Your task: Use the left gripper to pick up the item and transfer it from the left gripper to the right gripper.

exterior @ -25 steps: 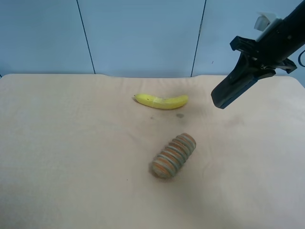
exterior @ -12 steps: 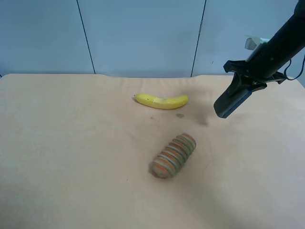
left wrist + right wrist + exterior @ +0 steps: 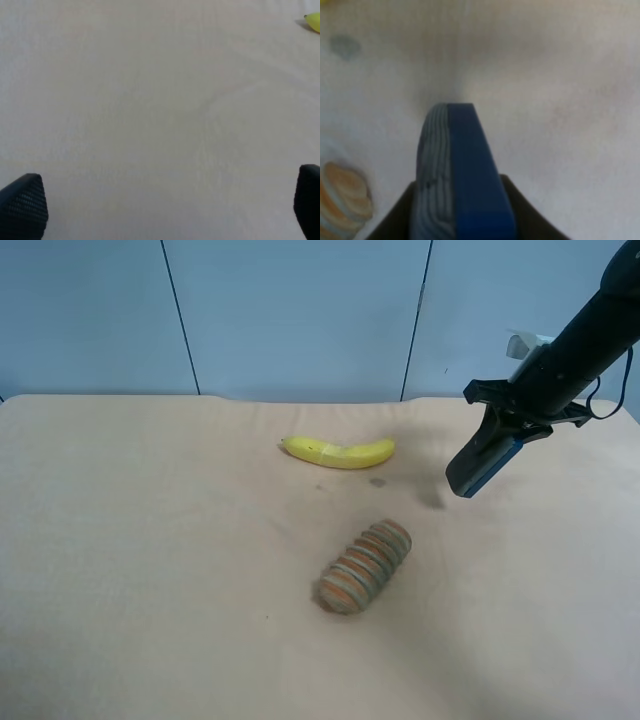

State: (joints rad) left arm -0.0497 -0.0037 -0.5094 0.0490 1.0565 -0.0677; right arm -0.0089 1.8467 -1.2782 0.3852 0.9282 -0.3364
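Item: a small rectangular board-eraser block [image 3: 480, 464] with a dark grey-green felt face, blue base and rounded corners. The right wrist view shows the felt face ribbed in lines, with the blue base beside it [image 3: 470, 170]. It is off the desk, in the air above the far right corner, tilted, with its free end lowest and pointing toward the desk's middle.

Surface: pale beige wood-look desk [image 3: 150, 540], bearing a small dark spot [image 3: 377, 481]. A yellow banana [image 3: 338, 452] lies near the middle of the far edge. An orange-and-grey ribbed cylinder [image 3: 366, 566] lies on its side near the desk's middle. Behind the far edge stands a pale blue panelled wall [image 3: 300, 310] with dark vertical seams.

Arms: the slim black right arm [image 3: 590, 330], with a white part [image 3: 520, 343], slants down over the right edge. The right pincer [image 3: 512, 422] is clamped on the item's upper end, one finger on each broad face. The left pincer [image 3: 165, 205] hangs over bare desk, fingers [image 3: 22, 205] wide apart, nothing between them.
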